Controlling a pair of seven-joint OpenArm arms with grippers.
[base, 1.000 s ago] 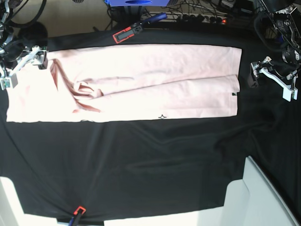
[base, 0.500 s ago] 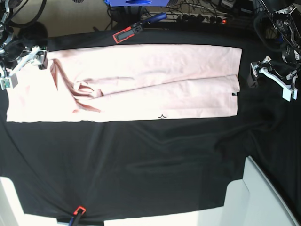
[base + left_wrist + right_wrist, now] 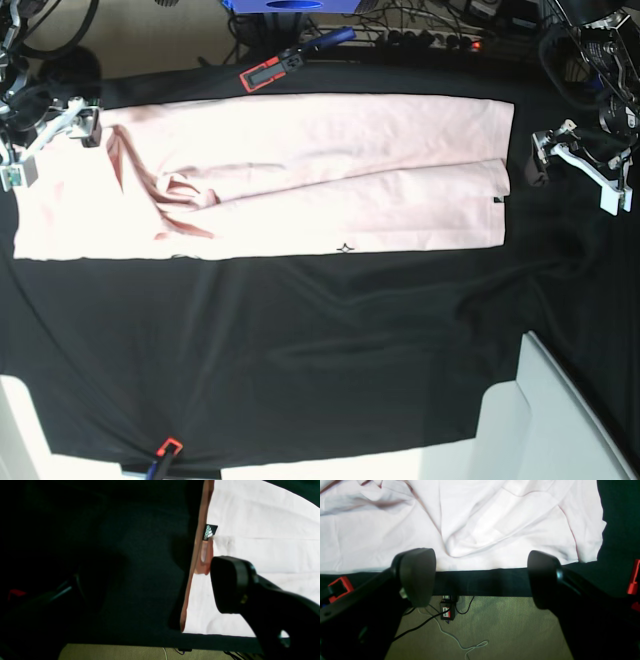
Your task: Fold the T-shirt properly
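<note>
T-shirt point(image 3: 300, 175) spans between both empty end effectors.

I see nothing that differs from the base pictures of a second and half a second ago: no arm, no cloth and no clamp sits anywhere new in the base view.
</note>
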